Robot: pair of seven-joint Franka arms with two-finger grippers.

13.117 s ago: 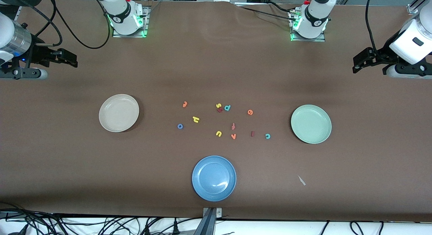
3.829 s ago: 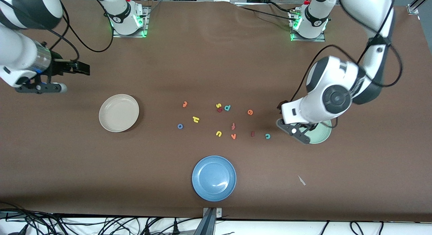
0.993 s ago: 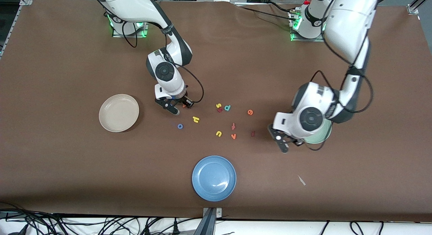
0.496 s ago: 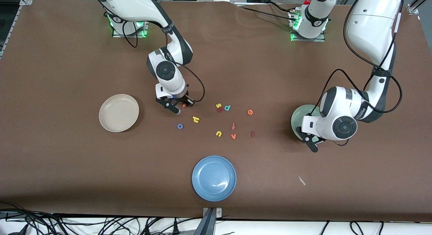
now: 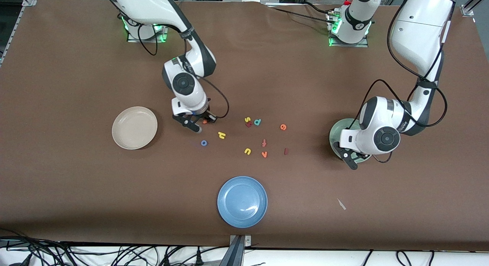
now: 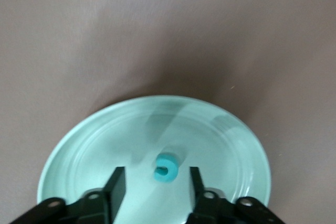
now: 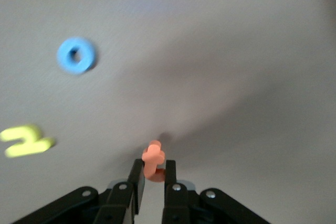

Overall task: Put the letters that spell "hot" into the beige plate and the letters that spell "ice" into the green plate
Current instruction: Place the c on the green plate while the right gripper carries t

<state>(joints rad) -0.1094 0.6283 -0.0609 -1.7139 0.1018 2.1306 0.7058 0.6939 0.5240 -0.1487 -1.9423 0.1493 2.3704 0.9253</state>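
Scattering the middle of the brown table (image 5: pixel 76 189) are the foam letters not yet sorted: a yellow s (image 5: pixel 247 119) over a dark red letter (image 5: pixel 249 124), a teal d (image 5: pixel 257 122), a salmon-red t (image 5: pixel 264 143), a yellow u (image 5: pixel 248 151) and an orange v (image 5: pixel 264 154), with the blue plate (image 5: pixel 242 201) at about six o'clock from them, nearer the front camera. Among them lie task letters: the orange e (image 5: pixel 283 127) at three o'clock from the d, the dark red i (image 5: pixel 286 151) nearer the camera, the yellow h (image 5: pixel 222 135) and the blue ring o (image 5: pixel 204 143). The right gripper (image 7: pixel 153 178) hangs over bare cloth at eleven o'clock from the h, its jaws closed on the orange hooked t (image 7: pixel 154 160), which sticks out past the fingertips; the cream-beige plate (image 5: pixel 134 127) sits toward nine o'clock, empty. The left gripper (image 6: pixel 157 184) is over the pale green plate (image 6: pixel 94 145) at the left arm's end, jaws parted, and the teal c (image 6: pixel 166 167) shows between the fingers against the plate's floor, clear of both; whether it rests there I cannot tell. A small pale scrap (image 5: pixel 341 204) lies at about five o'clock from the blue plate's far neighbour letters.
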